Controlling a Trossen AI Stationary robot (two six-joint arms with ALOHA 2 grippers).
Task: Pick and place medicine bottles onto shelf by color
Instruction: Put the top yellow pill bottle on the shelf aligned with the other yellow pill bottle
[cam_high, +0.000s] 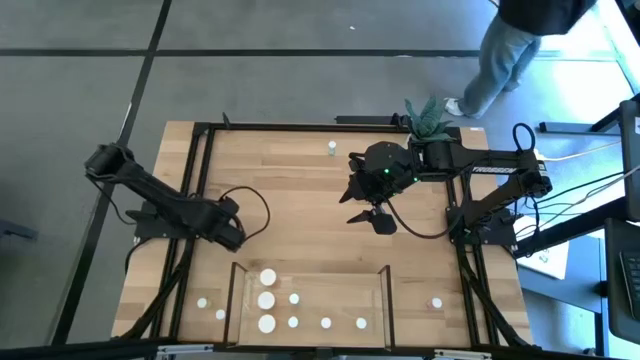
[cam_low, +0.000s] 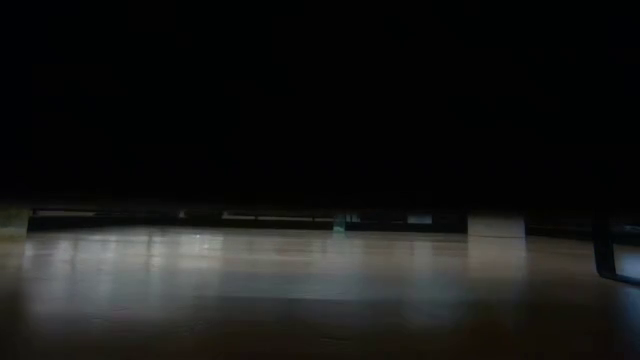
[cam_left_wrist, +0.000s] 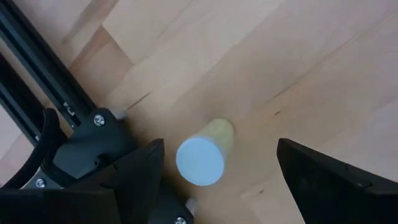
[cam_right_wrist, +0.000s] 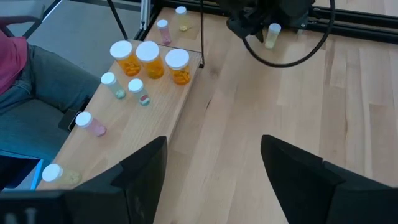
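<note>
On the shelf (cam_high: 310, 285) seven bottles (cam_high: 267, 298) – three wide; four more on the table (cam_high: 290, 190). Left gripper (cam_left_wrist: 217, 165) open around one; right gripper (cam_high: 380, 218) open, empty.

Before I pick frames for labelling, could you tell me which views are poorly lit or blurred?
Low view: nearly black, only a dim sheen on the tabletop. Left wrist view: bright, the pale bottle between the open fingers looks soft. Right wrist view: evenly lit, the amber bottles clear. High view: even, small.
</note>
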